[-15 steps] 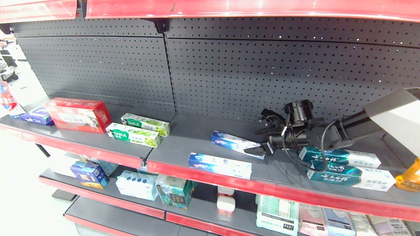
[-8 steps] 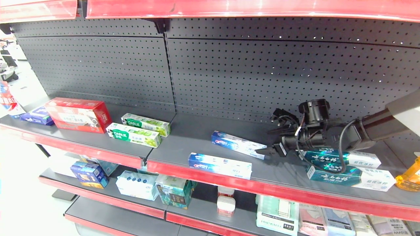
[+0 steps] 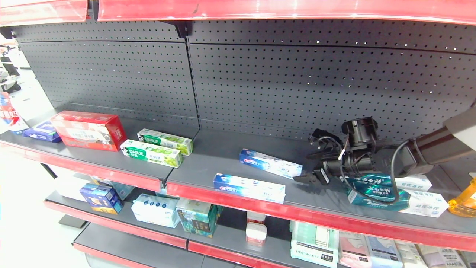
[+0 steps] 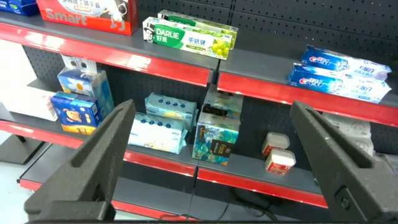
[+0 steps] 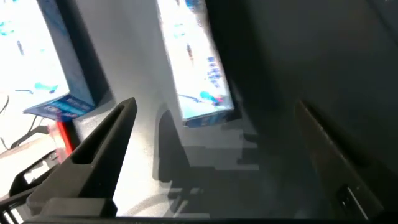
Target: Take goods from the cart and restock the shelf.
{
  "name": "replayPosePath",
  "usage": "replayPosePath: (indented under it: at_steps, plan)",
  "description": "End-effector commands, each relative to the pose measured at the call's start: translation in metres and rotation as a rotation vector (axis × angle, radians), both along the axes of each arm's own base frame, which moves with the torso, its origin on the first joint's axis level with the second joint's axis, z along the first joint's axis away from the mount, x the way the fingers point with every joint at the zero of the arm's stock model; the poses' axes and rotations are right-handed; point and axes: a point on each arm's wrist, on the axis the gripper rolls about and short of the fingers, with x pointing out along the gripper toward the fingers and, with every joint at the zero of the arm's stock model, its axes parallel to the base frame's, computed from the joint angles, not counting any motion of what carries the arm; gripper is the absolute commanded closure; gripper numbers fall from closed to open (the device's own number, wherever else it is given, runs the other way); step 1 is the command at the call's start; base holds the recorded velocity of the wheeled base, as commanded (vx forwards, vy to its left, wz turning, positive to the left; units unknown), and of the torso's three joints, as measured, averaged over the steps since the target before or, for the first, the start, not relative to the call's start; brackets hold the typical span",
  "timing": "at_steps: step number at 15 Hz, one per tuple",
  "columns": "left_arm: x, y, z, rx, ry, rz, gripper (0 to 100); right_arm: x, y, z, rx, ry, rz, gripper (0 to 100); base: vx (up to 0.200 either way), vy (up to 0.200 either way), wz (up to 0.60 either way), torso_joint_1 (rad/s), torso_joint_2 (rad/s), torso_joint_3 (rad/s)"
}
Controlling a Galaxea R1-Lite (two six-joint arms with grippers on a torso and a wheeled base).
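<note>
Shelf (image 3: 223, 156) stock lies flat on the grey deck; take the rear blue box (image 3: 270, 164) as your landmark. Your right gripper (image 3: 309, 178) sits low over the deck just off that box's right end, fingers spread wide with nothing between them.

Watch what you can't see well. Right of the blue box, the arm and its looping cable cover part of the rear teal box (image 3: 412, 182), while the front teal box (image 3: 394, 201) shows almost whole. Farther right, an orange bottle (image 3: 463, 199) is cut off by the frame edge. The right wrist view is blurred: a pale blue carton lies ahead of the fingers, and you cannot tell which one it is.

Your left gripper (image 4: 214, 168) is released and empty, well apart from the blue box, out in front of the shelving and facing the lower tier (image 4: 249, 168).

The deck is dark grey with a red front strip (image 3: 230, 203). Black pegboard (image 3: 279, 82) rises behind the blue box. The front blue box (image 3: 249, 188) lies just before it, with two green boxes (image 3: 150, 153) and a red box (image 3: 87, 130) to its left.
</note>
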Motion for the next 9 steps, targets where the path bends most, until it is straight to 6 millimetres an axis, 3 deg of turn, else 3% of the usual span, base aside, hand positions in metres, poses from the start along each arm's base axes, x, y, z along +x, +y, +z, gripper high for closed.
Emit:
replayPosePath:
  at_steps: [1,9]
  plan:
    - [0.0001,0.0000,0.0000,0.000,0.001,0.000,0,-0.0011,0.0002,-0.0051,-0.011,0.015,-0.007,0,0.000,0.000,0.00,0.000,0.00,0.000]
    - [0.0001,0.0000,0.0000,0.000,0.001,0.000,0,-0.0015,-0.0008,-0.0051,-0.040,0.008,-0.040,0,0.000,0.000,0.00,0.000,0.00,0.000]
